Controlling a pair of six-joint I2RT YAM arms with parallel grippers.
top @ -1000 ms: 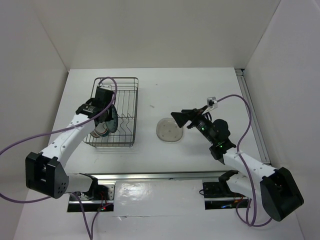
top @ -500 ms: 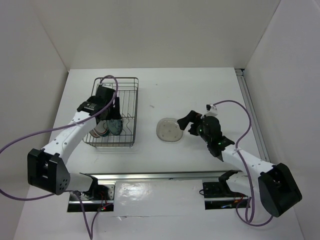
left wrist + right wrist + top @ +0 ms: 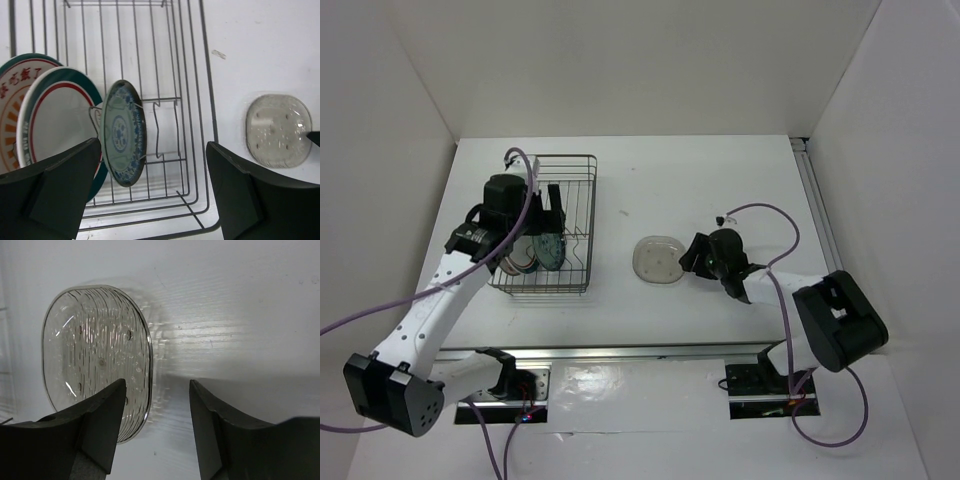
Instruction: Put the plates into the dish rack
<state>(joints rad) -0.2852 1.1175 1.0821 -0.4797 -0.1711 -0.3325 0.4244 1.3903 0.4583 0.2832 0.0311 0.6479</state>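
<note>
Translucent plate (image 3: 95,355) lies flat; right tool (image 3: 156,390) gapes open at its rim.

Plates first: four in all. Three stand in the rack: the sunburst plate (image 3: 11,117), which I take for one plate though the frame edge cuts it off, the dark-rimmed plate (image 3: 57,125) and the blue patterned plate (image 3: 122,132). One translucent plate (image 3: 278,130) lies outside. One dish rack (image 3: 125,40). Two grippers: left gripper (image 3: 154,145) and right gripper (image 3: 156,385).
</note>
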